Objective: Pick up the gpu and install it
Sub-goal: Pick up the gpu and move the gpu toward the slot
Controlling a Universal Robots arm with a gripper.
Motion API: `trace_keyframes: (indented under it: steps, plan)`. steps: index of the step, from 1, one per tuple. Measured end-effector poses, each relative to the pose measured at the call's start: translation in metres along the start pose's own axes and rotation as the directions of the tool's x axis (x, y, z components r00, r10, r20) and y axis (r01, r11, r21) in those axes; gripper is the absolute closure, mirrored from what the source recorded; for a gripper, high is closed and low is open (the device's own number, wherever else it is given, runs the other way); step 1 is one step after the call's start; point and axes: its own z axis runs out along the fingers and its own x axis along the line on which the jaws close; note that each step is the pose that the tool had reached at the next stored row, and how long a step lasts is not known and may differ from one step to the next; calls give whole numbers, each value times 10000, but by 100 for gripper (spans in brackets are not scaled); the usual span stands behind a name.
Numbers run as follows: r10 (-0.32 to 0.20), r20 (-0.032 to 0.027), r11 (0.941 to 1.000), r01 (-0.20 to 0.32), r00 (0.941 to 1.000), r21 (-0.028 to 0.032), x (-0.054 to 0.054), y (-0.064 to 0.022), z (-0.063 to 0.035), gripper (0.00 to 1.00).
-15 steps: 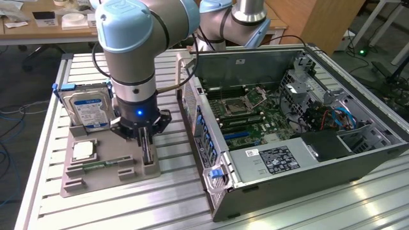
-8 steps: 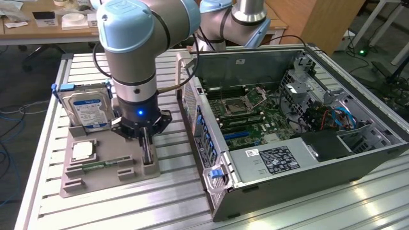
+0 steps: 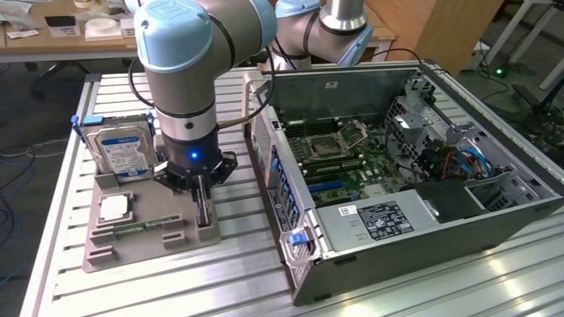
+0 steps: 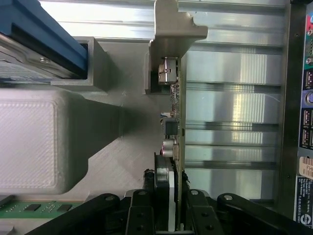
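The gpu (image 4: pixel 179 122) stands on edge in a slot of the grey holder tray (image 3: pixel 132 247). I see its green board edge, small components and the silver end bracket (image 4: pixel 173 24) at its far end. In the exterior view the gpu (image 3: pixel 205 214) is a thin dark card directly under my gripper (image 3: pixel 201 193). My gripper (image 4: pixel 171 218) straddles the card's near end, and its black fingers (image 4: pixel 142 215) press against both faces, shut on the card. The card still sits in the tray.
The tray also carries a hard drive (image 3: pixel 123 152) with a blue-white label, a processor (image 3: pixel 116 208) and a memory stick (image 3: pixel 141 228). The open computer case (image 3: pixel 493 218) lies to the exterior view's right, its motherboard (image 3: pixel 352 165) exposed. Its rear panel (image 4: pixel 303 122) is close to the card.
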Motion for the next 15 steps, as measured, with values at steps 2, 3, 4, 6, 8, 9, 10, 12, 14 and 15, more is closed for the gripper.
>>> trace_keyframes:
  steps: [2, 3, 4, 6, 8, 9, 10, 12, 14, 15]
  plan:
    - [0, 8, 10000, 0, 10000, -49, 3, 1, -6, 72]
    - [0, 9, 10000, 0, 10000, -71, 4, 2, -22, 72]
    - [1, 4, 10000, -1, 10000, -87, 6, 3, -56, 72]
    - [2, 3, 9999, -2, 10000, -124, 9, 6, -122, 72]
    - [2, 3, 9999, -2, 10000, -154, 10, 9, -197, 72]
    - [2, 3, 9999, -2, 10000, -166, 10, 11, -236, 72]
    - [2, 3, 9998, -2, 10000, -178, 11, 13, -270, 72]
    - [2, 3, 9998, -2, 10000, -192, 11, 16, -344, 72]
    - [2, 3, 9998, -2, 10000, -202, 10, 19, -422, 72]
    - [2, 3, 9998, -2, 10000, -207, 10, 21, -462, 72]
